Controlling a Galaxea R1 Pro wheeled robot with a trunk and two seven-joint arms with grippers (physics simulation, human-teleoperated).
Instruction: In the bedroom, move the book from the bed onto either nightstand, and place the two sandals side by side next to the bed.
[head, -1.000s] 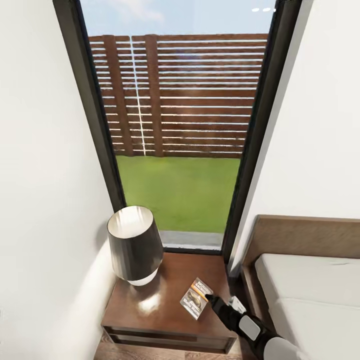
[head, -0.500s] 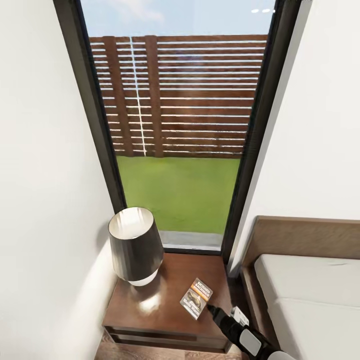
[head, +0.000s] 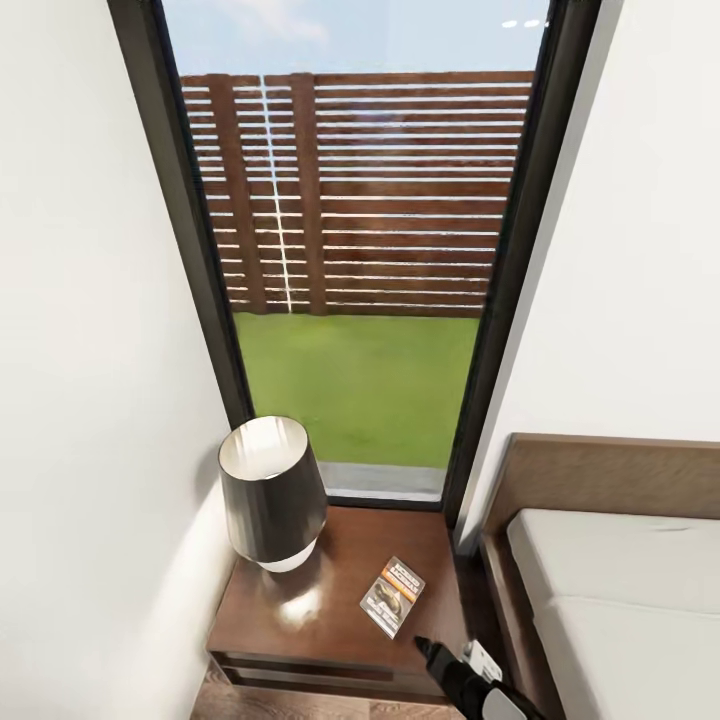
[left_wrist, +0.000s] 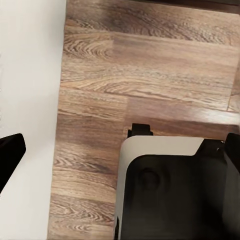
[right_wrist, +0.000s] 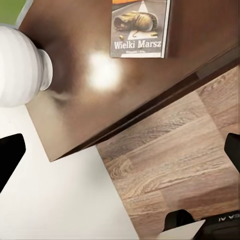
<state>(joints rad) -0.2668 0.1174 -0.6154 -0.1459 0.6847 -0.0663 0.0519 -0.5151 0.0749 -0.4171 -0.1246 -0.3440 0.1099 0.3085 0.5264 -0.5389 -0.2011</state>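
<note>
Your right gripper (head: 437, 652) is hovering with fingers spread wide and empty; just beyond its tips the book (head: 393, 596) is lying flat on the nightstand (head: 300, 620), beside the lamp (head: 272, 492).

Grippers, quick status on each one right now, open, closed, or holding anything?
Left gripper: open, nothing between its fingers, wood floor below.
Right gripper: open and empty, fingers spread wide; the book lies apart from it on the nightstand.
</note>
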